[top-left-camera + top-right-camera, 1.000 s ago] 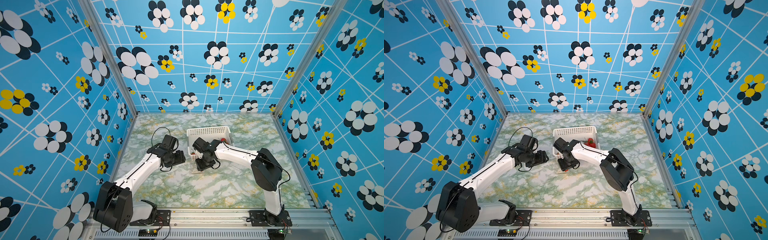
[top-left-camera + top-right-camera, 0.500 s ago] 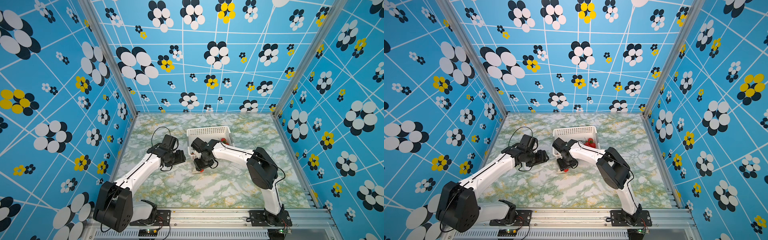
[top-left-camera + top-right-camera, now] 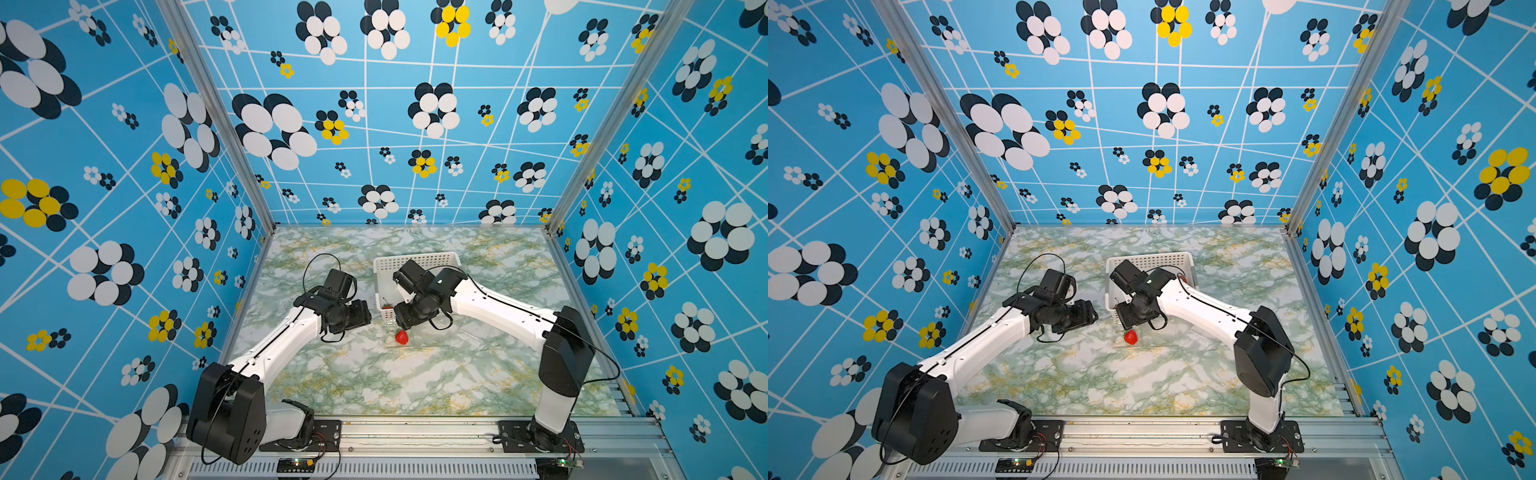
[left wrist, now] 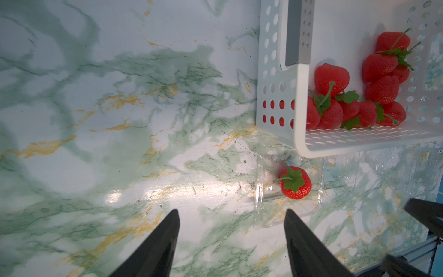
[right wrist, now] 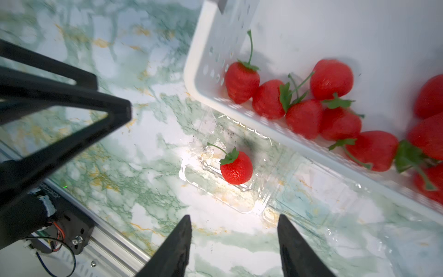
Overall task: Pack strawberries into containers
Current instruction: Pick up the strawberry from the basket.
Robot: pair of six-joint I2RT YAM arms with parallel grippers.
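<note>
Mid-frame in a top view, one strawberry sits in its container — so your right gripper stands open, empty; left gripper open too, probably keeping clear.

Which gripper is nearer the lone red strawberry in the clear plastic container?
Right. The right gripper hovers just short of the lone red strawberry; the left gripper sits farther away.

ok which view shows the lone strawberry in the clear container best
The right wrist view: the lone strawberry is large, sharp and unobstructed inside the clear container. The left wrist view shows it smaller; both top views show only a red speck.
</note>
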